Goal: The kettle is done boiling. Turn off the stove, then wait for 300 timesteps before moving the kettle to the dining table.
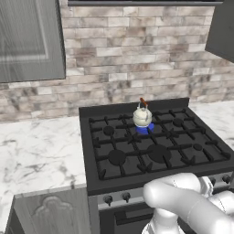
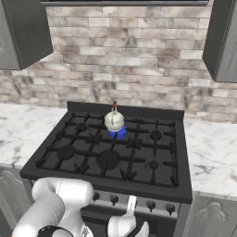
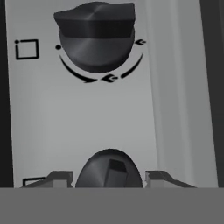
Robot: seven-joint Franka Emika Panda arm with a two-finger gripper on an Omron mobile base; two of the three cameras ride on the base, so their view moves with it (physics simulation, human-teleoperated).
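Hand view puts the gripper [image 3: 109,177] tight against the steel panel [image 3: 87,122] of the stove, its two fingertips [image 3: 61,178] showing at 6 o'clock on either side of a dark knob [image 3: 109,170]. The jaws stand partly apart, one on each side of that knob; whether the pads press on it I cannot tell. A second knob [image 3: 96,37] sits at 12 o'clock in this view, ringed by curved arrow marks, with a small square outline at its 9 o'clock. From the right base view, the gripper [image 2: 131,208] hangs low at the stove's [image 2: 111,148] front, at the knob row. On the black grates the kettle [image 2: 114,120] stands upright on a back burner near the middle, at 12 o'clock from the gripper, a blue flame [image 2: 117,134] showing under it. Left base view shows the same kettle [image 1: 142,116] over blue flame, marble counter [image 1: 36,151] at 9 o'clock of the stove and brick wall [image 1: 137,55] behind.
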